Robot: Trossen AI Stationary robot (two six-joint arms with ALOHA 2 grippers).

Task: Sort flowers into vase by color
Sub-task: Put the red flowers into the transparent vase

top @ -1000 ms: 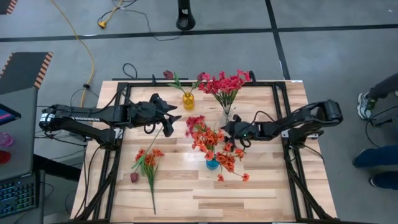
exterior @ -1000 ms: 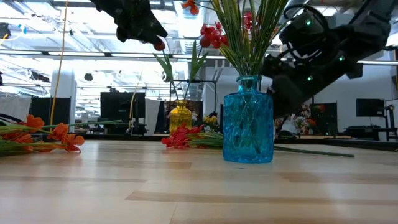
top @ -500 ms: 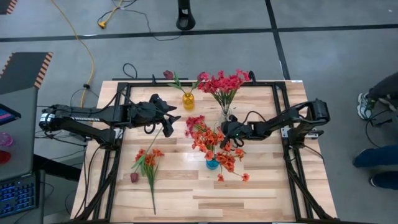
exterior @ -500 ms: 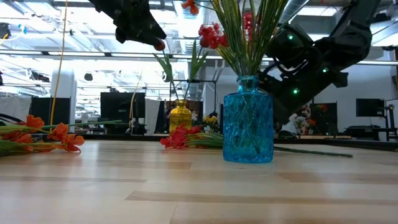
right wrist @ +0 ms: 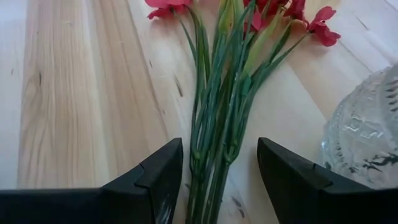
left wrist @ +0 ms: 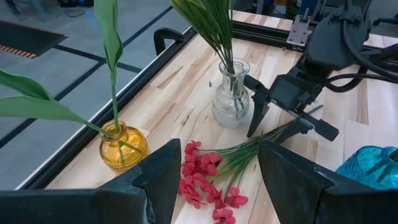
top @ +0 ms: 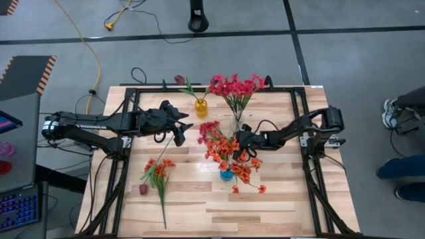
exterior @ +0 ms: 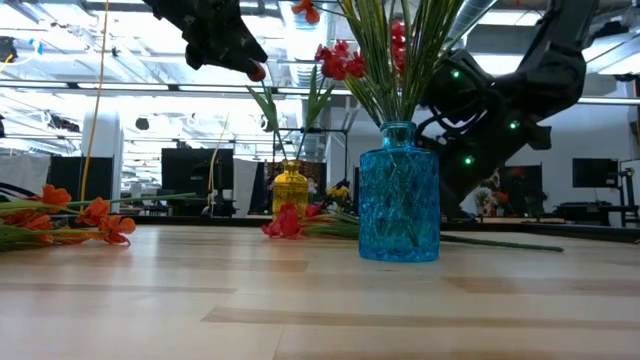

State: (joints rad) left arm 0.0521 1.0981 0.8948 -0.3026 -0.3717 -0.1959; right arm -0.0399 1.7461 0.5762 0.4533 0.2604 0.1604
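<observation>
Worktop (top: pixel 279 212): pale wood planks inside a black frame; bare boards across the whole 6 o'clock side and the 4 o'clock corner, the widest free room.

Left arm: reaches in from 9 o'clock; left pincer (top: pixel 180 127) hangs above the boards left of centre, fingers spread, holding nothing.

Right arm: reaches in from 3 o'clock; right pincer (right wrist: pixel 214 171) low at centre, fingers spread to either side of the stems of the crimson-pink spray (left wrist: pixel 214 180) lying flat on the boards, not closed on them.

Clear vase (left wrist: pixel 231 96): toward 12 o'clock, holding crimson-pink blooms (top: pixel 236 87); it stands just beside the right pincer.

Blue vase (exterior: pixel 399 192): just 6 o'clock of centre, holding orange-red blooms (top: pixel 229 151) that overhang the right pincer's path.

Yellow vase (left wrist: pixel 124 146): at 11 o'clock, with leafy stems and a maroon bud (top: pixel 179 79).

Loose orange-red spray (top: pixel 158 174): lying at 8 o'clock, well apart from both pincers; a maroon bud (top: pixel 143 189) beside it.
</observation>
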